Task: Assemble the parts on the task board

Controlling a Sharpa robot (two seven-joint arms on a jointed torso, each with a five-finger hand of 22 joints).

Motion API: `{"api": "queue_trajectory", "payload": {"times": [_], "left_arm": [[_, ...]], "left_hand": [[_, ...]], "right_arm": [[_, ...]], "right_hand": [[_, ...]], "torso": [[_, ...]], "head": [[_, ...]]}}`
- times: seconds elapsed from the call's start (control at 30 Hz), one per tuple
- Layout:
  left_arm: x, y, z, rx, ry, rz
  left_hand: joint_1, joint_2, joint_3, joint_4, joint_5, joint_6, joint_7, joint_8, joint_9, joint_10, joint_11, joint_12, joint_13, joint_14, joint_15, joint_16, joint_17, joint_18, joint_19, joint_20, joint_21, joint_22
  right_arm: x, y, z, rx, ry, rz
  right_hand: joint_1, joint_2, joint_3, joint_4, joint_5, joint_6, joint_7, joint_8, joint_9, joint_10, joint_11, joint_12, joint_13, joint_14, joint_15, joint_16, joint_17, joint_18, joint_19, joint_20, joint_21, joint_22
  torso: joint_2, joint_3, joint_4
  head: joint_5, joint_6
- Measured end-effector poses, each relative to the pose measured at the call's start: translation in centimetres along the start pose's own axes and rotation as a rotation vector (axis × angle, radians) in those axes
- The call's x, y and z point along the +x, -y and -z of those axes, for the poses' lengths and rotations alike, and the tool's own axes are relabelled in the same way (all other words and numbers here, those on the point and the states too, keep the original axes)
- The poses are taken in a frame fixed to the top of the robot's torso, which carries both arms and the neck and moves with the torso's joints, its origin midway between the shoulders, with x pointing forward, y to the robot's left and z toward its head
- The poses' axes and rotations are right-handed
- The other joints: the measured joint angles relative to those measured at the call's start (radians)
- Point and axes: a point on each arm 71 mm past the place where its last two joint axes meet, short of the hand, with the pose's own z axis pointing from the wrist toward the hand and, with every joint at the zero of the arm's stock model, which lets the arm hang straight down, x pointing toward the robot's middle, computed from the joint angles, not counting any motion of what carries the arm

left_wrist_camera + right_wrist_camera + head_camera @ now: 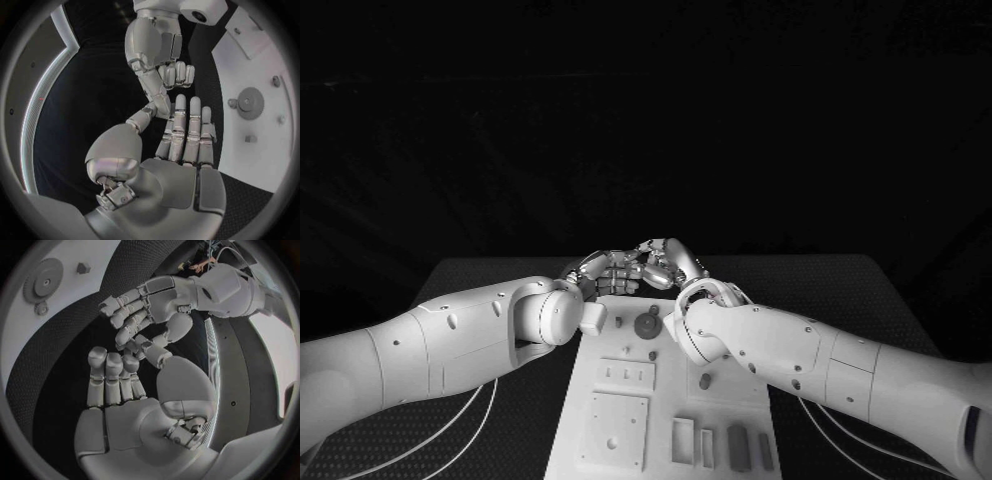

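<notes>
The task board [625, 405] is lying lengthwise down the middle of the tabletop [473, 285], long axis running away from the robot, with a round gear [648, 324] sitting near its far end. Both hands are hovering together just past that far edge, so the parts are lying back toward the robot from them. The left hand [606, 272] and right hand [668, 262] are nearly touching, fingers loosely spread, holding nothing. The two hands look about equally near the gear.
</notes>
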Motion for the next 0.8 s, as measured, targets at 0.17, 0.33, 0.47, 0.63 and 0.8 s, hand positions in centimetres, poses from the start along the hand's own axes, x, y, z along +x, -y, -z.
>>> {"api": "queue_trajectory", "payload": {"times": [0.17, 0.33, 0.47, 0.63, 0.8], "left_arm": [[-0.04, 0.0, 0.01, 0.0, 0.0, 0.0], [-0.06, -0.04, 0.01, -0.001, -0.002, 0.001], [-0.08, -0.05, 0.0, -0.002, -0.002, 0.001], [-0.1, -0.05, 0.0, -0.002, -0.002, 0.001], [-0.14, -0.04, 0.0, -0.003, -0.002, 0.001]], "left_hand": [[0.002, -0.002, 0.0, 0.0, 0.0, 0.0, 0.0, 0.0, -0.001, 0.0, 0.0, 0.0, 0.0, 0.0, 0.0, 0.0, -0.001, 0.0, 0.0, 0.0, 0.0, 0.0], [0.002, -0.002, 0.0, 0.0, 0.0, 0.004, 0.004, 0.0, 0.0, 0.0, 0.0, 0.0, 0.0, 0.0, 0.0, 0.0, -0.001, 0.0, 0.0, 0.0, 0.0, 0.0], [0.002, -0.002, 0.0, 0.0, 0.0, 0.003, 0.004, 0.0, 0.0, 0.0, 0.0, 0.0, 0.0, 0.0, 0.0, 0.0, -0.001, 0.0, 0.0, 0.0, 0.0, 0.0], [0.002, -0.002, 0.0, 0.0, 0.0, 0.002, 0.005, 0.0, 0.0, 0.0, 0.0, 0.0, -0.001, 0.0, 0.0, 0.0, -0.002, 0.0, 0.0, 0.0, 0.0, 0.0], [0.002, -0.002, -0.001, 0.001, 0.0, 0.002, 0.005, 0.0, 0.0, 0.0, 0.0, -0.003, -0.001, -0.003, 0.004, -0.004, -0.003, 0.0, 0.0, 0.0, 0.0, 0.0]], "right_arm": [[-0.15, 0.14, 0.06, -0.004, 0.005, 0.001], [-0.19, 0.24, 0.19, -0.009, 0.012, 0.001], [-0.12, 0.25, 0.25, -0.009, 0.011, -0.001], [-0.01, 0.25, 0.34, -0.008, 0.007, -0.005], [0.16, 0.21, 0.41, -0.007, 0.003, -0.012]], "right_hand": [[-0.01, 0.01, 0.003, -0.003, 0.0, 0.0, 0.0, 0.0, -0.001, 0.0, 0.0, 0.004, 0.0, 0.0, 0.0, 0.0, 0.001, 0.0, 0.0, 0.0, 0.006, 0.0], [-0.017, 0.018, -0.002, -0.008, 0.0, 0.0, 0.0, 0.0, 0.0, 0.0, 0.0, 0.004, 0.003, 0.0, 0.0, 0.001, 0.002, 0.0, 0.0, 0.0, 0.011, 0.0], [-0.019, 0.036, -0.032, -0.009, 0.0, 0.0, 0.0, 0.008, 0.013, 0.0, 0.0, 0.008, 0.009, 0.0, 0.0, 0.005, 0.006, 0.0, 0.0, 0.0, 0.017, 0.0], [-0.016, 0.066, -0.083, -0.01, 0.0, 0.0, 0.0, 0.015, 0.036, 0.0, 0.0, 0.012, 0.02, 0.0, 0.0, 0.005, 0.012, 0.0, -0.009, -0.005, 0.023, 0.0], [-0.008, 0.103, -0.157, -0.01, 0.0, 0.0, 0.0, 0.029, 0.073, 0.0, 0.0, 0.027, 0.041, 0.0, 0.0, 0.01, 0.02, 0.0, -0.036, -0.004, 0.027, 0.0]], "torso": [[0.0, 0.0004, -0.0004], [0.0, 0.0007, -0.0006], [0.0, 0.0006, -0.0005], [0.0, 0.0, -0.0002], [0.0, -0.0007, 0.0001]], "head": [[0.001, -0.001], [0.001, -0.001], [0.001, -0.002], [0.0, -0.004], [0.0, -0.005]]}}
